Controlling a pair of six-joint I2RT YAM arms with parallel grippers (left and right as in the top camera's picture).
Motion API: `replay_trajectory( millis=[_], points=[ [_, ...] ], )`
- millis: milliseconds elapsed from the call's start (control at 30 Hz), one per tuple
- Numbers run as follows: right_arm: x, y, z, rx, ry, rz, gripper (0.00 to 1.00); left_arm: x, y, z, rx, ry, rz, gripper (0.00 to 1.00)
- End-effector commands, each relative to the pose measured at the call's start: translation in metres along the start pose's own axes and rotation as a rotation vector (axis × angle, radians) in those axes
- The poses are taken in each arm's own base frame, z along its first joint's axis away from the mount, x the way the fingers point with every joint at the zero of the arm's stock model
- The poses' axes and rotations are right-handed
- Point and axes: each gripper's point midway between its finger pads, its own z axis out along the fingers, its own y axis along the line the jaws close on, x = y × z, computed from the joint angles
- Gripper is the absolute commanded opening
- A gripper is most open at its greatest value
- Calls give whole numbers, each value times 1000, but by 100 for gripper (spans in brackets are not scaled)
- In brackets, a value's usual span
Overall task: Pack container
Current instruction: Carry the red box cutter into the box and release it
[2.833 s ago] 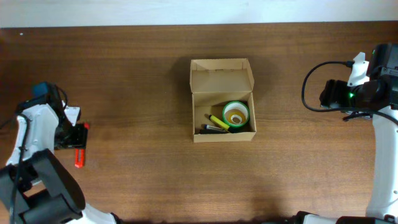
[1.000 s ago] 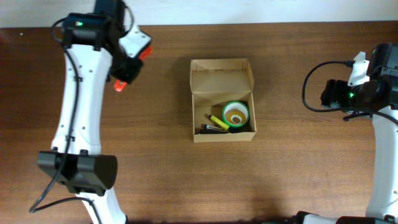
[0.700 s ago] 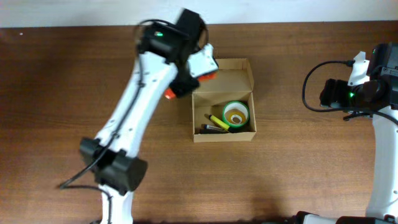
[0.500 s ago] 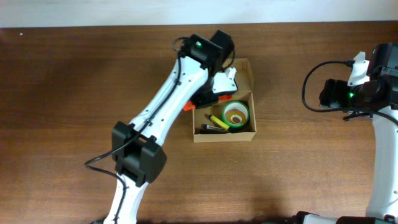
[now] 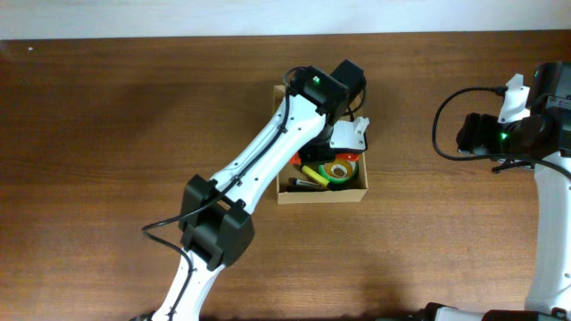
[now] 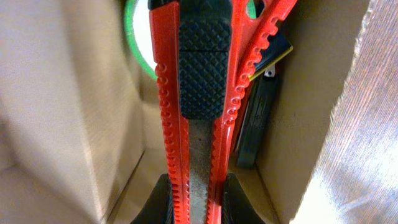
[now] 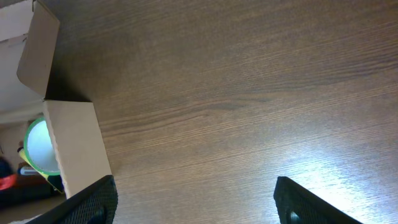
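Note:
The container is a tan cardboard box at the table's middle, its flap lid open at the back. Inside lie a green tape roll and a yellow pen. My left gripper hangs over the box, shut on a red utility knife held roughly level above the tape roll and a black pen. The left gripper clamps the knife's handle from both sides. My right gripper stands open over bare table, well to the right of the container.
The left arm stretches from the table's front left up across the box and covers most of its lid. The right arm stays near the right edge. A pale wall runs along the table's far side.
The left arm has swung from the table's far left to over the box, carrying the red knife, which is now held above the box. The right arm has not moved.

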Motion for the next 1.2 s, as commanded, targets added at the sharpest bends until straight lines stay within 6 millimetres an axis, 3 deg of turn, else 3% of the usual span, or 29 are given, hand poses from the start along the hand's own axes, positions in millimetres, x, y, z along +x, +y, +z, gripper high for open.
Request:
replay_trajectory(
  millis=[0, 233, 633, 867, 900, 933, 967, 1067, 1167],
  points=[
    [1, 0, 1, -11, 5, 10, 81, -8, -5, 24, 62, -2, 22, 2],
    [1, 0, 1, -11, 5, 10, 81, -8, -7, 53, 108, 32, 14, 1],
    [0, 0, 1, -11, 0, 10, 81, 7, 4, 66, 119, 43, -30, 2],
    [0, 0, 1, -10, 1, 10, 81, 14, -3, 78, 145, 75, -40, 2],
    [0, 0, 1, -10, 1, 10, 81, 15, -1, 78, 137, 78, -55, 20],
    [0, 0, 1, -10, 1, 10, 81, 14, -1, 78, 135, 78, -66, 48],
    [0, 0, 1, -10, 1, 10, 81, 15, 2, 78, 122, 82, -84, 99],
    [0, 0, 1, -10, 1, 10, 81, 14, 5, 76, 103, 84, -136, 100],
    [0, 0, 1, -11, 0, 10, 81, 10, 9, 58, 80, 64, -174, 100]
  ],
)
